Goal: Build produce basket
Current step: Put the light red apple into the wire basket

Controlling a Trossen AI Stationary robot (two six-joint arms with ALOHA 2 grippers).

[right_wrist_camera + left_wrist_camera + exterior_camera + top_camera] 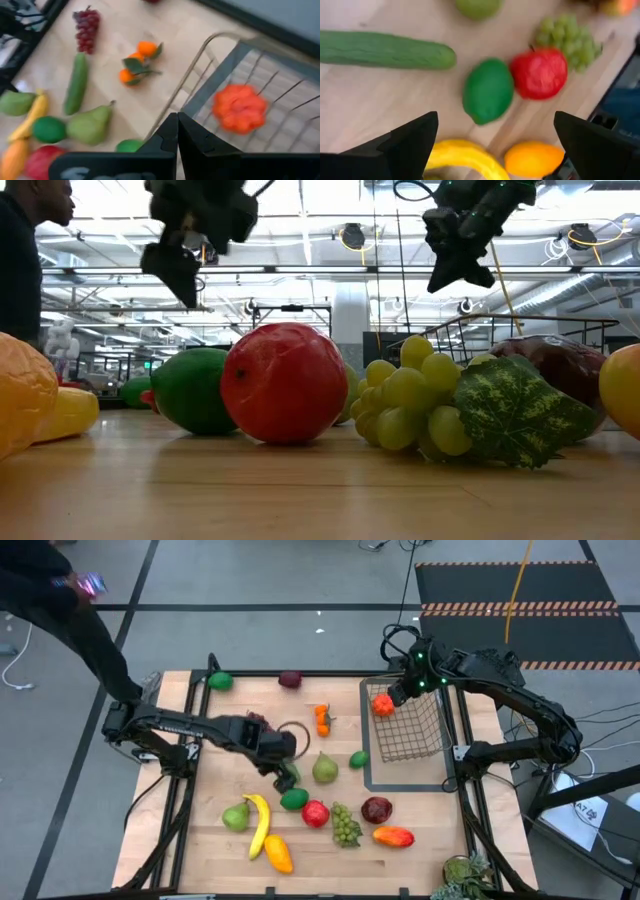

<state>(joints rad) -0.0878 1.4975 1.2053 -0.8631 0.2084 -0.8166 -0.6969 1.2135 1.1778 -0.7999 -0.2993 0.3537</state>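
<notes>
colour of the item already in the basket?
Orange-red, inside the wire basket; right wrist view shows it best.

A pale wooden counter [210, 840] stands on a grey floor [300, 580] crossed by dark tape lines, with a black mat edged in orange stripes [520, 585] far right and a person in dark clothing [60, 610] far left.
</notes>
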